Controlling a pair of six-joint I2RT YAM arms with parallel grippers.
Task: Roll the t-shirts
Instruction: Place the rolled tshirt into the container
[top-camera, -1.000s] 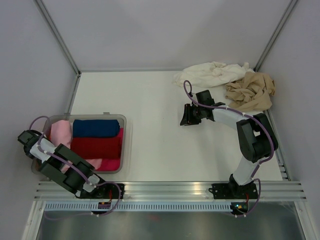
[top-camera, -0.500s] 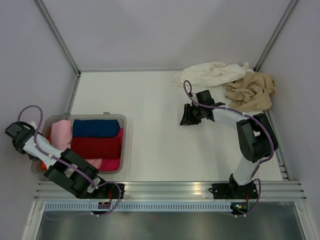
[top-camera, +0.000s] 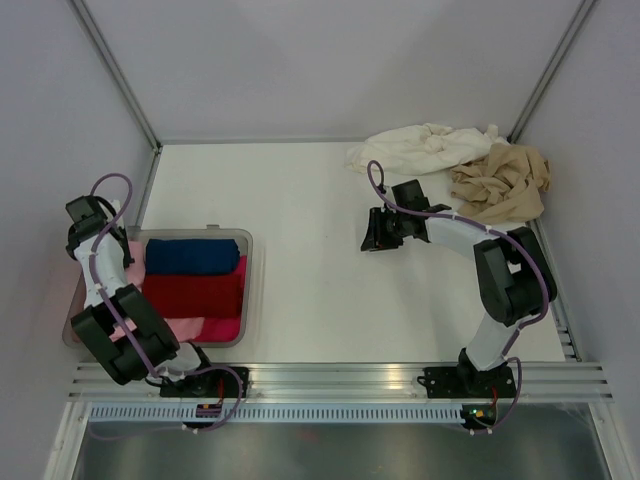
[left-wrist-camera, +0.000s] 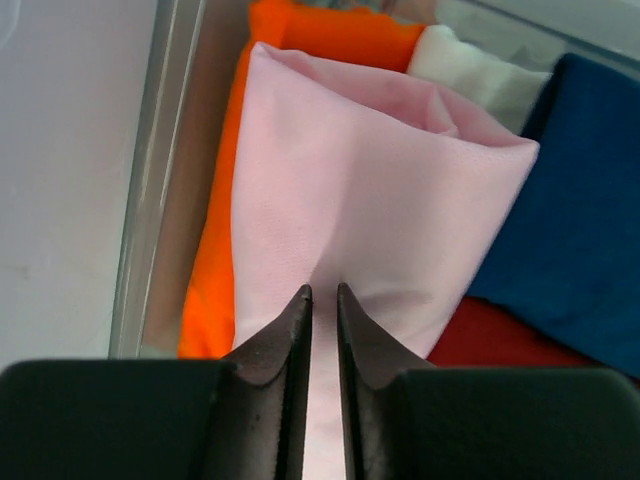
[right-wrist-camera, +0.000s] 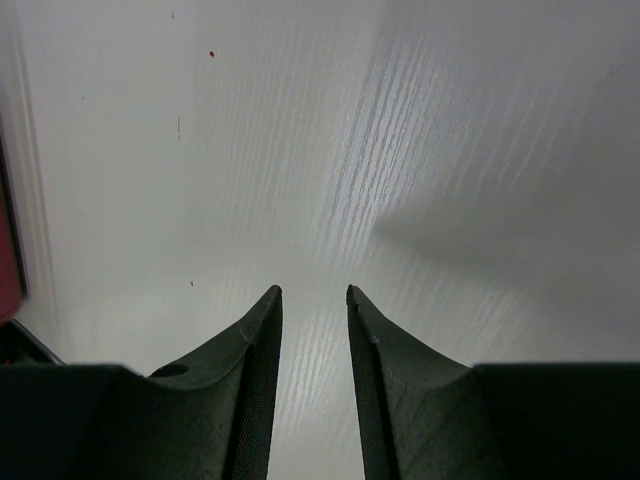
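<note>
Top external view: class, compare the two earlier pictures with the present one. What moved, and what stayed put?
The left gripper swung out past the left side of the tray, then on to the tray's far-left corner, where it hangs above the pink t-shirt. Whether it let go of that shirt cannot be told. The right gripper, the cream-white t-shirt and the tan t-shirt stayed put.

You have two black two-finger grippers: left gripper (left-wrist-camera: 322, 292) and right gripper (right-wrist-camera: 314, 290). One clear plastic tray (top-camera: 249, 295) sits below the left one, holding six cloths you can count: light pink t-shirt (left-wrist-camera: 370, 190), orange cloth (left-wrist-camera: 330, 30), white cloth (left-wrist-camera: 480, 75), navy cloth (left-wrist-camera: 585, 200), red cloth (left-wrist-camera: 490, 335), bright pink cloth. Beyond the right one lie two crumpled shirts: cream-white t-shirt (top-camera: 420, 148), tan-beige t-shirt (top-camera: 500, 185).
</note>
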